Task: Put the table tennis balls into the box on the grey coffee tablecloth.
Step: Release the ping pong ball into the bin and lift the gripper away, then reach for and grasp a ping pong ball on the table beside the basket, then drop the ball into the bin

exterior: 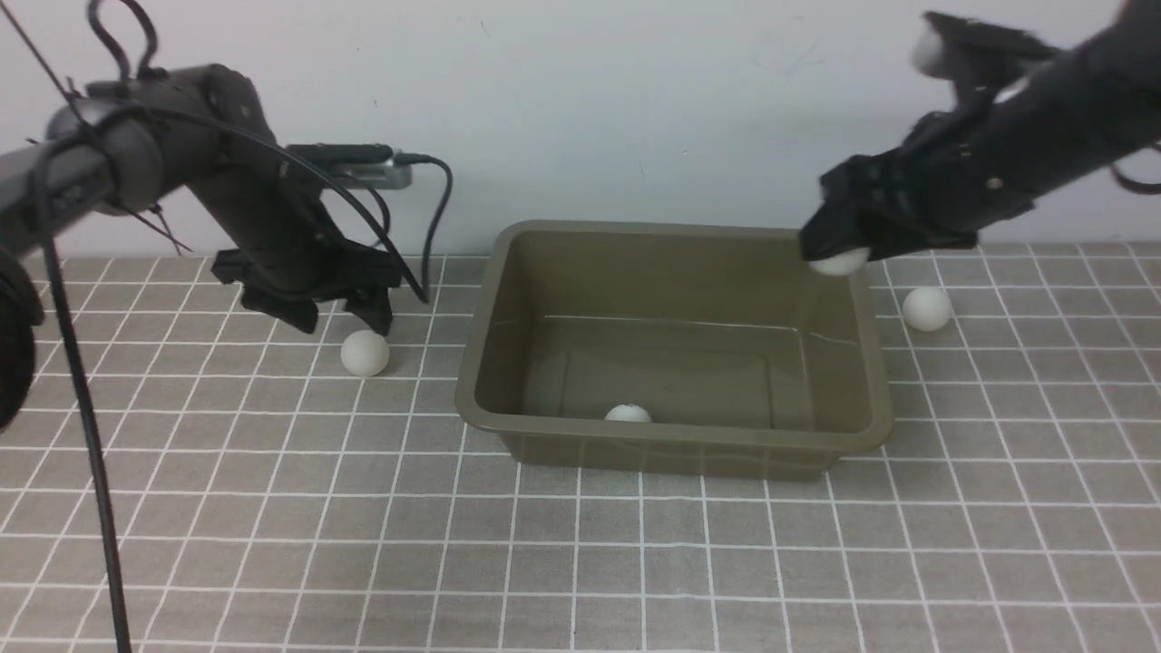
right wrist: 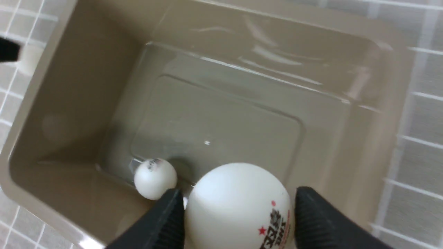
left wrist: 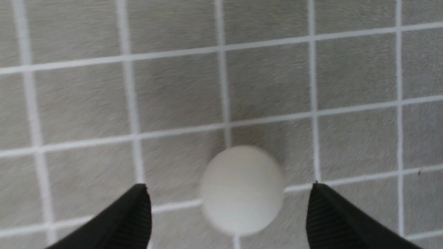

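The olive-brown box (exterior: 853,363) stands mid-table on the grey coffee tablecloth (exterior: 272,508). One white ball (exterior: 628,414) lies inside by its near wall, also in the right wrist view (right wrist: 155,178). My right gripper (exterior: 839,254) is shut on a ball (exterior: 841,262) with red and black print (right wrist: 238,207), held above the box's far right corner. My left gripper (exterior: 343,319) is open just above a ball (exterior: 365,353) on the cloth left of the box; that ball (left wrist: 242,190) sits between the fingers (left wrist: 332,214) without touching. Another ball (exterior: 926,308) lies right of the box.
A grey wall runs behind the table. The left arm's cables (exterior: 435,218) hang near the box's far left corner. Open cloth stretches in front of the box.
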